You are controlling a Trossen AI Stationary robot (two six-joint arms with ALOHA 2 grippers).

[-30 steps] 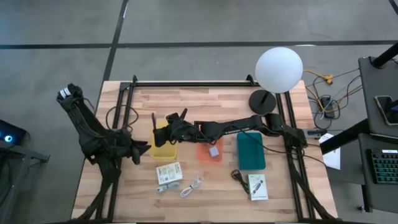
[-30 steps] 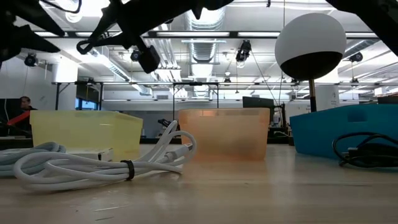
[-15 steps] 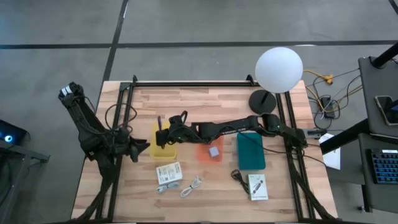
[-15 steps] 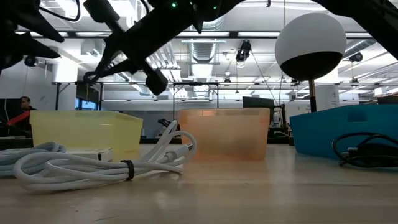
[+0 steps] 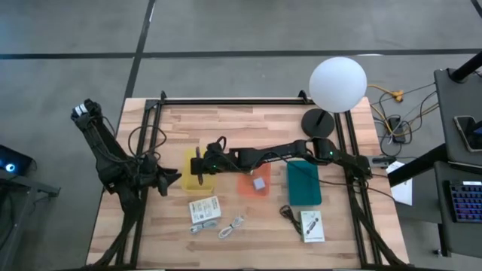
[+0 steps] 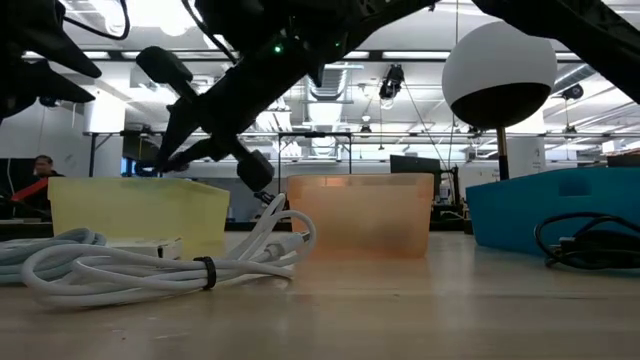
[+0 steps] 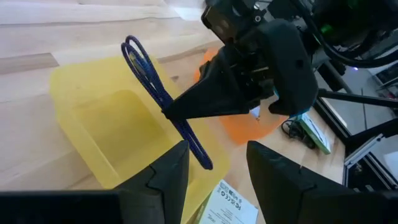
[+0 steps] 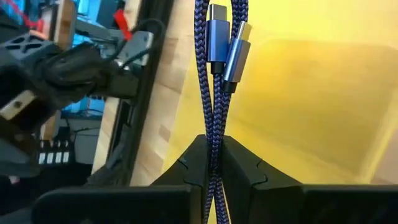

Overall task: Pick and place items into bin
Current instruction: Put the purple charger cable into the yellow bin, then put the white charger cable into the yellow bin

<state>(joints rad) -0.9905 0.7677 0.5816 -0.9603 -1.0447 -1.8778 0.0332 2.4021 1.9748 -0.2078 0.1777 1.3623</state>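
My right gripper reaches across the table from the right. It is shut on a folded purple braided cord above the yellow bin. The cord's two plug ends stick out past the fingertips over the bin's hollow. My left gripper is open and empty at the left of the yellow bin. An orange bin holds a pale-purple cube. A white box and white cords lie flat on the table in front of the bins. My right gripper pinches the folded cord between its two fingers, several strands together, near the bundle's middle. The fingers come slanting down from the table's right and lie across the cord. The cord is lifted clear, with both ends sticking out over the yellow bin.
A teal bin stands right of the orange one. A black cord and a white packet lie near the front right. A globe lamp stands at the back right. The metal frame rails edge the table.
My right gripper has gone down and toward the table's near edge with the purple cord, tipping its fingers lower over the yellow bin. The cord stays pinched and clear of the bin.
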